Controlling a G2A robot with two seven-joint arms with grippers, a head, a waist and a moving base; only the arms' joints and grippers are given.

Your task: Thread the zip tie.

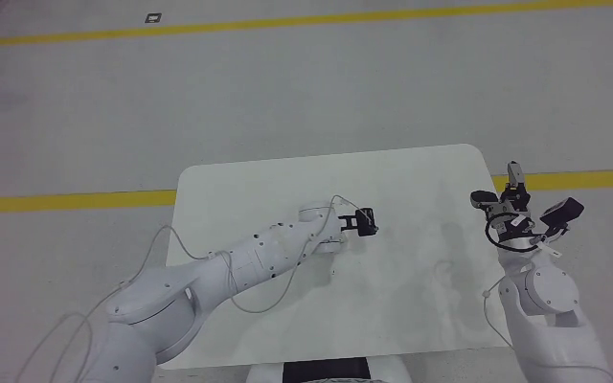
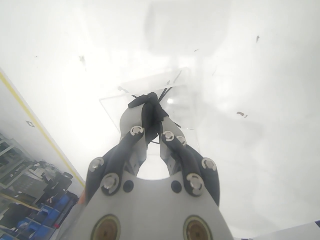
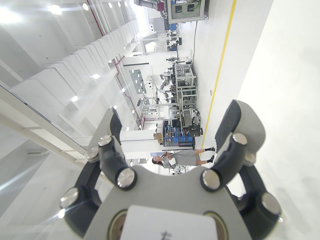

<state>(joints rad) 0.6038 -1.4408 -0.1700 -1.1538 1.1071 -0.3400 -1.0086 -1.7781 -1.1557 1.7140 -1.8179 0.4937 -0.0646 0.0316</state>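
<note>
My left gripper (image 1: 364,223) is over the middle of the white table (image 1: 421,177), tip down. In the left wrist view its fingers (image 2: 135,123) are pressed together, shut on thin black zip tie strands (image 2: 167,91) that stick out past the tip. Under the tip lies a clear, shallow plastic tray (image 2: 110,113), hard to make out against the tabletop. My right gripper (image 1: 500,190) is held above the table's right edge. Its fingers stand wide open with nothing between them, and it (image 3: 172,111) points out into the room.
Small dark specks (image 2: 241,113) dot the tabletop around the tray. A yellow floor line (image 1: 86,201) runs behind the table. Bare tabletop lies between the two arms.
</note>
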